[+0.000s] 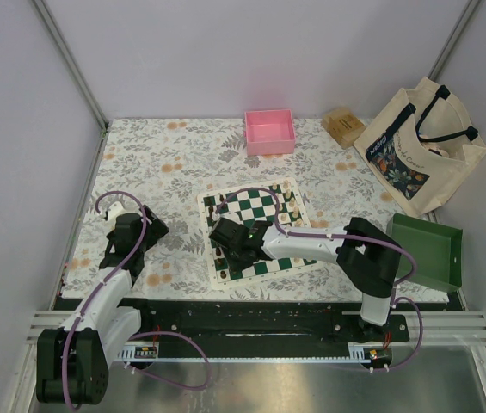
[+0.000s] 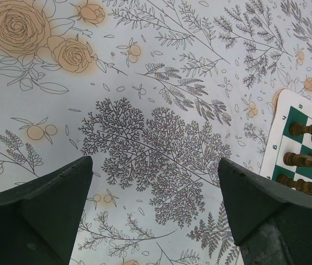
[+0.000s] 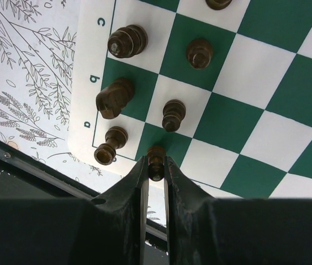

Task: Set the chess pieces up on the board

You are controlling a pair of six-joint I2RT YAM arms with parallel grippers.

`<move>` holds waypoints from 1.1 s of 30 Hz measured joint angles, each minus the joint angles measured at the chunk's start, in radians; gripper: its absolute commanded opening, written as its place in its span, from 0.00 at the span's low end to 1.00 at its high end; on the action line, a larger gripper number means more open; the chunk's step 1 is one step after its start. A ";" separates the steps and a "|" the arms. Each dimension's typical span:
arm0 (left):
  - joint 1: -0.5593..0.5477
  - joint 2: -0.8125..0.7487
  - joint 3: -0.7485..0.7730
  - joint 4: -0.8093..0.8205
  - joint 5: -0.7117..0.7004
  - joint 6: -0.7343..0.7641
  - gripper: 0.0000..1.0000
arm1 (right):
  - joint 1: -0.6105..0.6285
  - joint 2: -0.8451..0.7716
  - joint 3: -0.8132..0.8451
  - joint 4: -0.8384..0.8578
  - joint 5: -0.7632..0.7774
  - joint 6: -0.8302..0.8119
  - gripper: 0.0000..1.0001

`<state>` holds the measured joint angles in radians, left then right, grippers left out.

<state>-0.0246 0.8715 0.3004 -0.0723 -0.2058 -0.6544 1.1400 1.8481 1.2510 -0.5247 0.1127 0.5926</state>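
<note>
The right gripper point(image 3: 156, 172) pinched a small turned dark-wood pawn point(image 3: 156, 157) at the near-left corner of the flat green-and-white checked board point(image 3: 227, 120), while the left gripper point(image 2: 154, 163) hung splayed above floral cloth point(image 2: 144, 83).

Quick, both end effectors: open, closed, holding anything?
Left end effector: open, holding nothing.
Right end effector: closed on a dark chess piece.

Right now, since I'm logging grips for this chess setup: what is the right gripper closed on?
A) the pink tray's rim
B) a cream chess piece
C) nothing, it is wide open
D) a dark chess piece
D: in the right wrist view the right gripper is pinched shut on a dark chess piece at a corner of the board.
</note>
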 measured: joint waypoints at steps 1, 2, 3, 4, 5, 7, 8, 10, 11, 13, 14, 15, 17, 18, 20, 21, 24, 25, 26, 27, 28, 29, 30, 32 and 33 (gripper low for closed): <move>0.000 0.000 0.000 0.000 0.000 0.000 0.99 | 0.000 0.000 0.000 0.000 0.000 0.000 0.20; 0.000 0.000 0.000 0.000 0.000 0.000 0.99 | 0.000 0.000 0.000 0.000 0.001 0.000 0.20; 0.000 0.000 0.000 0.000 0.000 0.000 0.99 | 0.000 0.000 0.000 0.000 0.002 0.000 0.20; 0.000 0.000 0.000 0.000 0.000 0.000 0.99 | 0.000 0.000 0.000 0.000 0.002 0.000 0.20; 0.000 0.000 0.000 0.000 0.000 0.000 0.99 | 0.000 0.000 0.000 0.000 0.002 0.000 0.20; 0.000 0.000 0.000 0.000 0.000 0.000 0.99 | 0.000 0.000 0.000 -0.002 0.003 0.000 0.20; 0.000 0.000 0.000 0.000 0.000 0.000 0.99 | 0.001 0.001 0.001 -0.003 0.003 0.000 0.20; 0.000 0.000 0.000 0.000 0.000 0.000 0.99 | 0.003 0.003 0.002 -0.004 0.004 -0.001 0.21; 0.000 0.000 0.000 0.000 0.000 0.000 0.99 | 0.004 0.005 0.002 -0.004 0.006 -0.001 0.22; 0.000 0.000 0.000 0.000 0.000 0.000 0.99 | 0.006 0.010 0.002 -0.005 0.009 -0.001 0.23; 0.000 0.000 0.000 0.000 0.000 0.000 0.99 | 0.007 0.013 0.002 -0.005 0.010 -0.001 0.24; 0.000 0.000 0.000 0.000 0.000 0.000 0.99 | 0.008 0.016 0.003 -0.006 0.010 -0.001 0.25; 0.000 0.000 0.000 0.000 0.000 0.000 0.99 | 0.008 0.018 0.008 -0.007 0.010 -0.002 0.27; 0.000 0.000 0.000 0.000 0.000 0.000 0.99 | 0.008 0.020 0.010 -0.009 0.010 -0.002 0.29; 0.000 0.000 0.000 0.000 0.000 0.000 0.99 | 0.008 0.022 0.013 -0.012 0.010 -0.002 0.31; 0.000 0.000 0.000 0.000 0.000 0.000 0.99 | 0.009 0.022 0.013 -0.012 0.010 -0.003 0.32; 0.000 0.000 0.000 0.000 0.000 0.000 0.99 | 0.010 0.022 0.013 -0.019 0.010 -0.004 0.32; 0.000 0.000 0.000 0.000 0.000 0.000 0.99 | 0.010 0.022 0.013 -0.020 0.011 -0.004 0.32; 0.000 0.000 0.000 0.000 0.000 0.000 0.99 | 0.010 0.022 0.013 -0.021 0.011 -0.004 0.33; 0.000 0.000 0.000 0.000 0.000 0.000 0.99 | 0.010 0.022 0.013 -0.021 0.011 -0.004 0.33; 0.000 0.000 0.000 0.000 0.000 0.000 0.99 | 0.010 0.022 0.013 -0.022 0.011 -0.005 0.33; 0.000 0.000 0.000 0.000 0.000 0.000 0.99 | 0.010 0.022 0.013 -0.022 0.011 -0.005 0.34; 0.000 0.000 0.000 0.000 0.000 0.000 0.99 | 0.010 0.022 0.013 -0.023 0.011 -0.005 0.34; 0.000 0.000 0.000 0.000 0.000 0.000 0.99 | 0.010 0.022 0.014 -0.023 0.011 -0.005 0.35; 0.000 0.000 0.000 0.000 0.000 0.000 0.99 | 0.010 0.022 0.014 -0.023 0.011 -0.005 0.36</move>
<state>-0.0246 0.8715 0.3004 -0.0723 -0.2058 -0.6544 1.1500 1.8702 1.2652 -0.5472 0.1234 0.5873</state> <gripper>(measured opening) 0.988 0.342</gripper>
